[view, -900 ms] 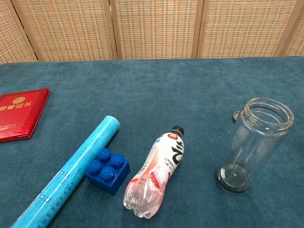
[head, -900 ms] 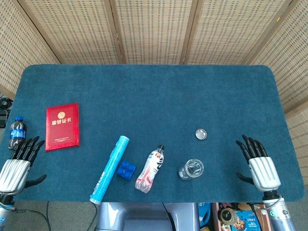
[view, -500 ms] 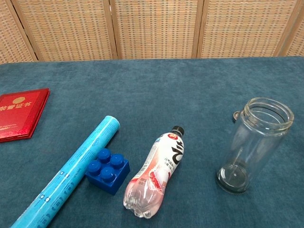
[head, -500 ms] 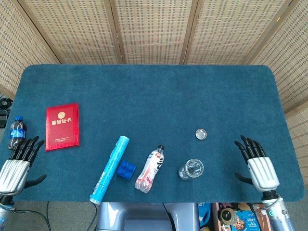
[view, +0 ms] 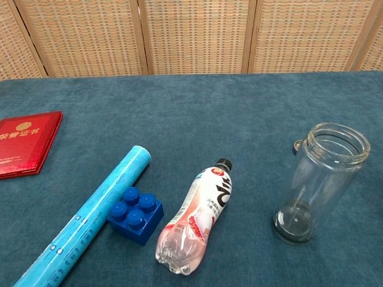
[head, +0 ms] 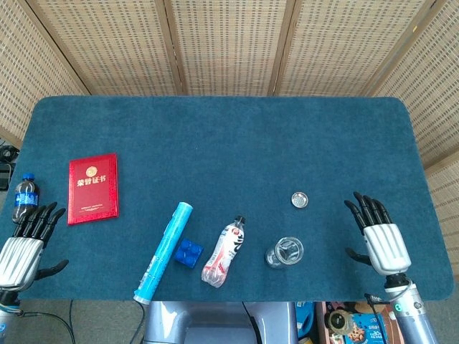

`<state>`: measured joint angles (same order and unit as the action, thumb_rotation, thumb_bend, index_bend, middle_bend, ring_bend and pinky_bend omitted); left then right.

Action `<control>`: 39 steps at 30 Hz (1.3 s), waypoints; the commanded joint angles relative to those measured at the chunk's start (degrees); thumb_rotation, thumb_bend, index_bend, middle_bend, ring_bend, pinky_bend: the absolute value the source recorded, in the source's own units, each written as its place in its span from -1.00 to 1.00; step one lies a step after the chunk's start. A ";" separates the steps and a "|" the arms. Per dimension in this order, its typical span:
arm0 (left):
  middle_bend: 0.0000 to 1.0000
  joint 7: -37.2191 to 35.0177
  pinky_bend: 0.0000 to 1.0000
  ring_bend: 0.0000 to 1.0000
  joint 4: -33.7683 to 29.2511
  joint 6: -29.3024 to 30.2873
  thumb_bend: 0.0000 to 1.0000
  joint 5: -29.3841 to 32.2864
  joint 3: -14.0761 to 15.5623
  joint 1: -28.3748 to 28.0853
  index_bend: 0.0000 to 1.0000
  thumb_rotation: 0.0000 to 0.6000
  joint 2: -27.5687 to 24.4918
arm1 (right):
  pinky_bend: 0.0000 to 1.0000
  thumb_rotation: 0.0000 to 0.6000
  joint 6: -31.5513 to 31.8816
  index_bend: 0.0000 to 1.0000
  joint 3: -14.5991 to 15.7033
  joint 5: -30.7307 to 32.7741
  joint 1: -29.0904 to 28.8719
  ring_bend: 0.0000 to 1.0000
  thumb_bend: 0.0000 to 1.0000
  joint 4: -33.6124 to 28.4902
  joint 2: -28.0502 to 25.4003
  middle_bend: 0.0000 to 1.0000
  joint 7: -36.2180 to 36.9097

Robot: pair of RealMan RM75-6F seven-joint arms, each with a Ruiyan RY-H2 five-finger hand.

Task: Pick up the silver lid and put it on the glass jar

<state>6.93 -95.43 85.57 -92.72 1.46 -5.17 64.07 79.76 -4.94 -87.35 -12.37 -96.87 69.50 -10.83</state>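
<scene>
**A:** Which step are you on?

**B:** The reach, I'd judge; nothing is lifted yet. Your left hand [head: 25, 244] hangs at the bench's [head: 215, 136] near-left corner, fingers spread, holding nothing, well apart from both task things. The glass jar [head: 285, 252] stands upright and uncapped, to the left of your right hand [head: 378, 236]. The silver lid [head: 300, 198] lies flat on the cloth just beyond the jar, ahead and to the left of that hand.

**A:** And the right hand?

**B:** Fingers spread, empty, over the bench's near-right edge. Next you need to carry it forward and left over the lid, then lower to pinch its rim.
</scene>
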 commanded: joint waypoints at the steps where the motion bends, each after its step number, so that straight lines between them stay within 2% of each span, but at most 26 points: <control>1: -1.00 0.14 -1.00 -1.00 -0.15 0.19 -0.68 -0.10 0.01 0.07 -1.00 1.00 -0.01 | -0.74 1.00 -4.14 -0.68 -2.98 3.20 -3.50 -1.00 -0.89 -2.86 -1.17 -1.00 -2.98; 8: -1.00 0.47 -1.00 -1.00 -0.55 0.47 -0.68 -0.79 0.18 0.11 -1.00 1.00 -0.03 | -0.73 1.00 -12.90 -0.50 -8.82 12.33 -11.19 -1.00 -0.87 -2.96 1.26 -1.00 -7.93; 14: -1.00 0.43 -1.00 -1.00 -0.47 0.13 -0.68 -0.80 0.22 -0.04 -1.00 1.00 0.04 | -0.62 1.00 -17.18 -0.32 -10.98 18.41 -16.30 -1.00 -0.75 1.09 6.08 -0.91 -12.75; 20: -1.00 0.24 -1.00 -1.00 -0.33 -0.20 -0.68 -0.57 0.15 -0.19 -1.00 1.00 0.07 | -0.55 1.00 -19.31 -0.15 -11.09 22.54 -20.17 -1.00 -0.63 7.72 12.52 -0.78 -15.83; 26: -1.00 0.45 -1.00 -1.00 -0.50 -0.34 -0.68 -0.83 0.30 -0.26 -1.00 1.00 0.14 | -0.50 1.00 -20.83 -0.04 -10.10 24.79 -21.85 -1.00 -0.47 12.60 16.35 -0.68 -16.53; 33: -1.00 0.86 -1.00 -1.00 -0.53 -0.63 -0.68 -0.84 0.32 -0.40 -1.00 1.00 0.32 | -0.50 1.00 -23.20 0.01 -8.99 26.56 -23.32 -1.00 -0.37 20.05 20.68 -0.66 -14.91; 39: -1.00 0.90 -1.00 -1.00 -0.32 -1.14 -0.68 -0.63 0.35 -0.60 -1.00 1.00 0.57 | -0.48 1.00 -24.07 0.03 -8.63 26.71 -24.16 -1.00 -0.31 23.62 22.30 -0.65 -13.86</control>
<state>7.83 -95.76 84.43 -93.35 1.81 -5.77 64.63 55.99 -13.69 -60.76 -36.24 -73.79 91.39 -25.00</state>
